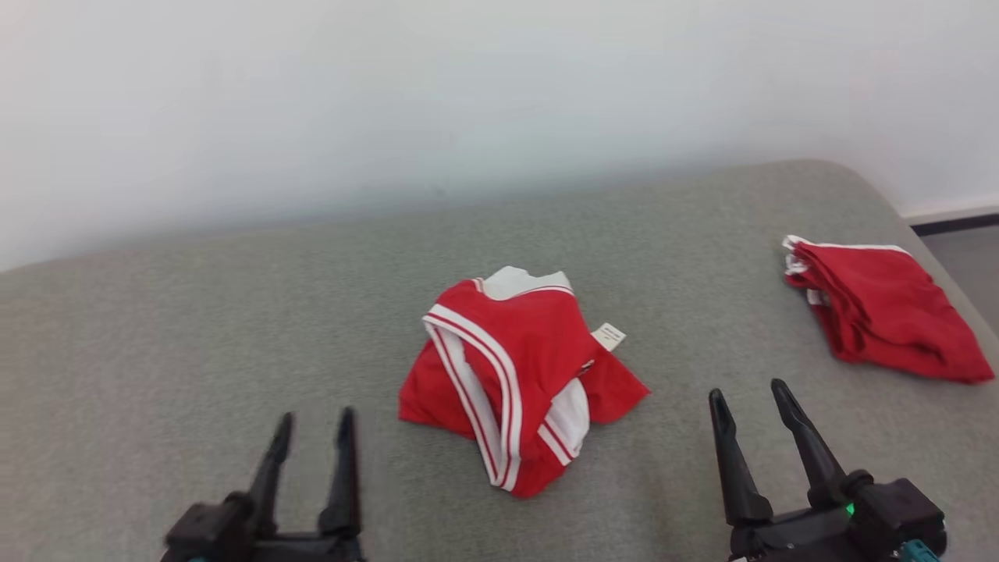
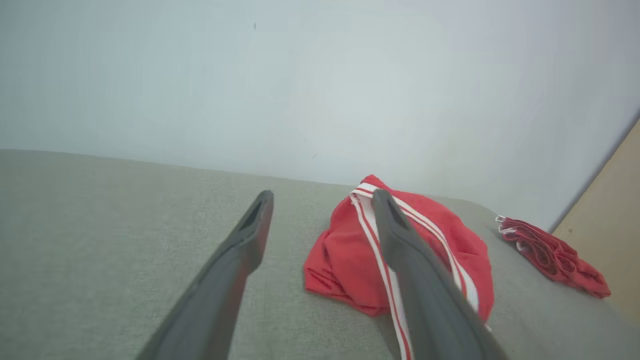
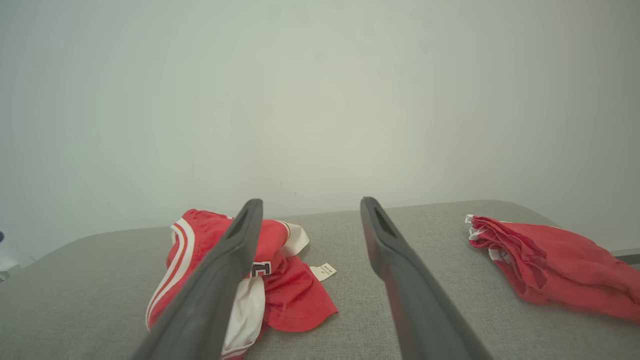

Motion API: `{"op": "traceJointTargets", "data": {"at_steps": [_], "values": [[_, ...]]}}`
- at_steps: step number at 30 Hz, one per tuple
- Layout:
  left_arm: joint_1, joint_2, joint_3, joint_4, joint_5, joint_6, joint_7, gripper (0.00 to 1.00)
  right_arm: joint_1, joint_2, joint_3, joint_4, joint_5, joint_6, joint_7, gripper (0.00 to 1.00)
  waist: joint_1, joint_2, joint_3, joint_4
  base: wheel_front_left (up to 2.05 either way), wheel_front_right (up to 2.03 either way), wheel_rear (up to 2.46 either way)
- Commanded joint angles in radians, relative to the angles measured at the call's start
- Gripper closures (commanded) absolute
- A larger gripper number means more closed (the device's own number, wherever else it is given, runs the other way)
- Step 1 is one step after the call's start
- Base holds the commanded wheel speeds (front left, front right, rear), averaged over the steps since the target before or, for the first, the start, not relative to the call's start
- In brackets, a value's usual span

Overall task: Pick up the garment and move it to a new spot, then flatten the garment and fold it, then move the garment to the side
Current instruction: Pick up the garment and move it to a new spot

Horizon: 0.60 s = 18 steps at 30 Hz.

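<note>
Crumpled red garment (white-striped trim) heaps on nubby cushion; left gripper and right gripper gape empty.

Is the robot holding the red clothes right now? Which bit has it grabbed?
Nothing is held. The left gripper and right gripper are both open, short of the crumpled red garment lying on the grey surface.

Qty: 2 red garments, 2 end effectors, 1 gray pad.
</note>
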Motion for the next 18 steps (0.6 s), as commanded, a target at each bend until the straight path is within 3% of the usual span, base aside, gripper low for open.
{"op": "traceJointTargets", "data": {"at_steps": [1, 6, 9, 16, 18], "values": [[0.029, -0.003, 0.029, -0.024, 0.011, 0.005, -0.005, 0.0, 0.016, -0.003, -0.01, 0.009, -0.006, -0.003, 0.0, 0.0, 0.0, 0.0, -0.015, 0.047, 0.0, 0.0, 0.0], [0.147, -0.022, 0.159, -0.105, 0.092, -0.007, -0.005, 0.0, 0.035, -0.001, -0.042, 0.038, 0.004, -0.003, -0.013, 0.0, 0.0, 0.0, -0.031, 0.086, 0.0, 0.0, 0.0], [0.21, -0.036, 0.242, -0.141, 0.155, -0.037, -0.006, 0.0, 0.048, -0.009, -0.065, 0.066, -0.01, -0.003, -0.032, 0.0, 0.0, 0.0, -0.041, 0.11, 0.0, 0.0, 0.0], [0.279, -0.065, 0.335, -0.11, 0.216, -0.106, -0.006, 0.0, 0.076, -0.001, -0.096, 0.111, -0.034, -0.003, -0.056, 0.0, 0.0, 0.0, -0.049, 0.135, 0.0, 0.0, 0.0], [0.284, -0.067, 0.342, -0.098, 0.231, -0.107, -0.006, 0.0, 0.078, 0.0, -0.097, 0.12, -0.033, -0.003, -0.057, 0.0, 0.0, 0.0, -0.049, 0.136, 0.0, 0.0, 0.0]]}}
